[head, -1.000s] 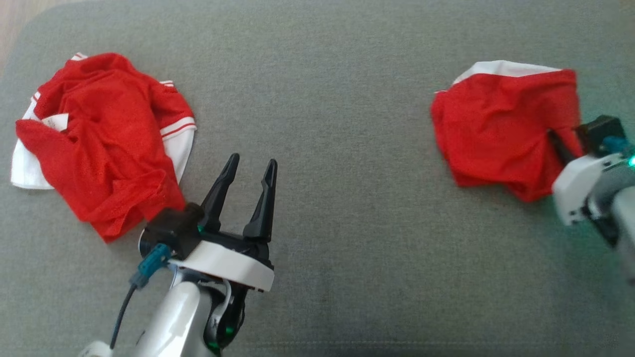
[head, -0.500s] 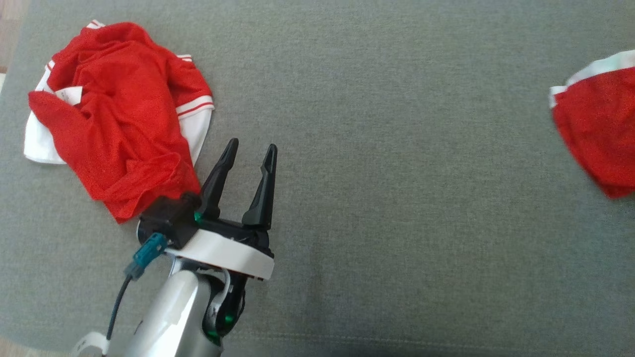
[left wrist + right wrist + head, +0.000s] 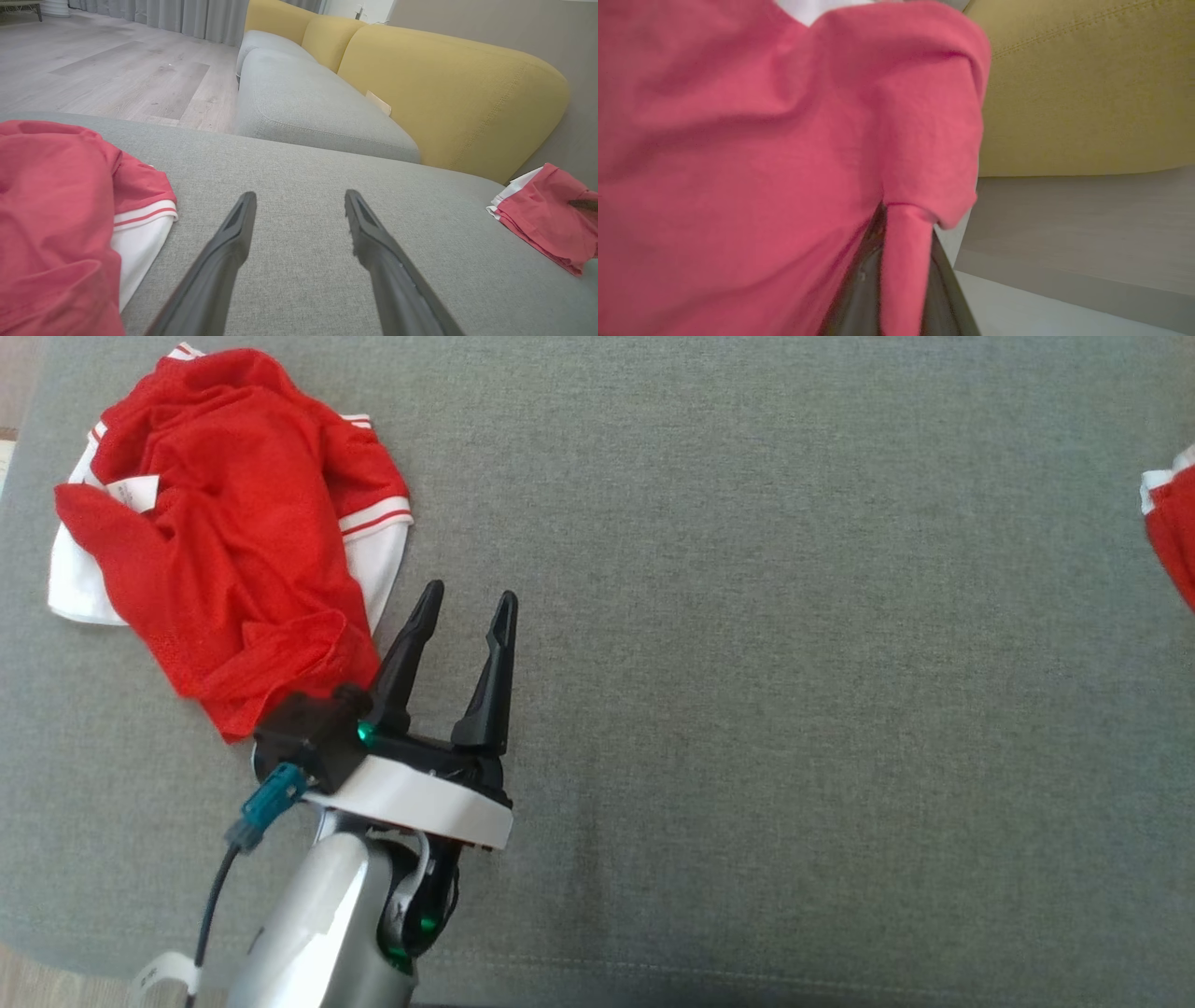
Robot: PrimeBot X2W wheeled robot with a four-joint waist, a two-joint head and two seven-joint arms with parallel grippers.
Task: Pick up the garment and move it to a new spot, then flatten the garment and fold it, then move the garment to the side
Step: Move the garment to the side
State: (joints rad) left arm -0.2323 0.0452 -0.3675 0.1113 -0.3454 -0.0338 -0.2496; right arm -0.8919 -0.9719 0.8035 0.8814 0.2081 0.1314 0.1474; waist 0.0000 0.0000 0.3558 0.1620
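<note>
Lying far left: crumpled red-and-white jersey (image 3: 224, 532) on the grey cushion (image 3: 747, 616)
Left gripper (image 3: 470, 595): fingers spread wide, empty, just beside the jersey's lower edge
Far right: red garment (image 3: 1174, 537), at the cushion's right edge
Right gripper (image 3: 906, 242): clamped on a fold of that garment

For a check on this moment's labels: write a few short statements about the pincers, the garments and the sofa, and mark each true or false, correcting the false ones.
1. The left pincer is open and holds nothing. True.
2. The right pincer is open, clear of any cloth. False: it is shut on a fold of the red garment.
3. The crumpled red and white jersey lies on the grey cushion, to the left of the left pincer's fingers. True.
4. The sofa's backrest is blue. False: the backrest is yellow.
</note>
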